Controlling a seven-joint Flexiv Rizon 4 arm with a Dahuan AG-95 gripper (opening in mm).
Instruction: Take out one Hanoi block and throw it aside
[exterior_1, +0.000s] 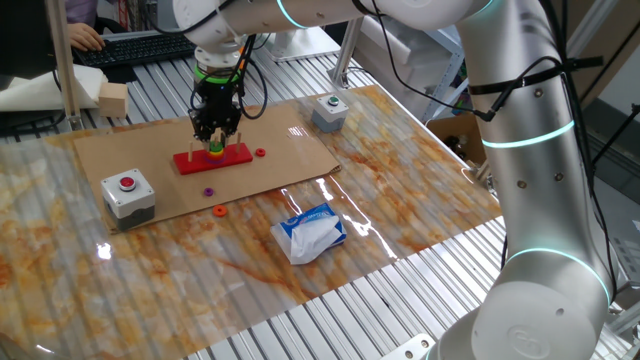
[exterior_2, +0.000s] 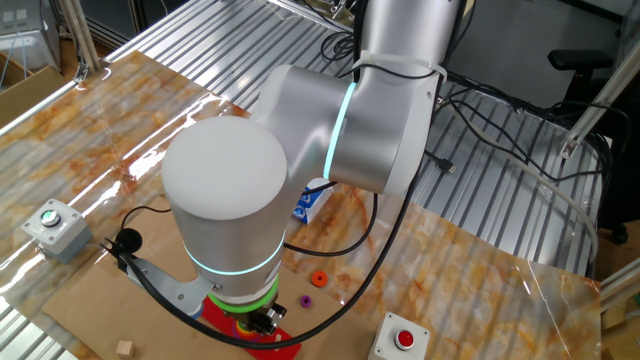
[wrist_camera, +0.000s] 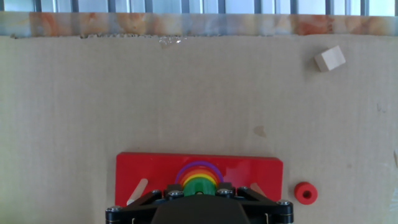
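Note:
A red base (exterior_1: 240, 155) lies on the cardboard sheet and carries a stack of Hanoi rings. In the hand view the base (wrist_camera: 149, 171) shows purple, orange and yellow rings under a green top block (wrist_camera: 199, 185). My gripper (exterior_1: 215, 140) is lowered straight over the stack. In the hand view my gripper (wrist_camera: 199, 193) has a finger against each side of the green block, so it is shut on it. Two bare wooden pegs (wrist_camera: 137, 190) stand on the base to either side. The other fixed view shows only the base's edge (exterior_2: 275, 345) under the arm.
Loose rings lie on the cardboard: red (exterior_1: 260, 152), purple (exterior_1: 209, 191); an orange (exterior_1: 219, 210) one lies just off its edge. A red-button box (exterior_1: 128, 192) stands front left and a green-button box (exterior_1: 328, 110) back right. A tissue pack (exterior_1: 312, 232) lies in front. A wooden cube (wrist_camera: 329, 58) lies beyond the base.

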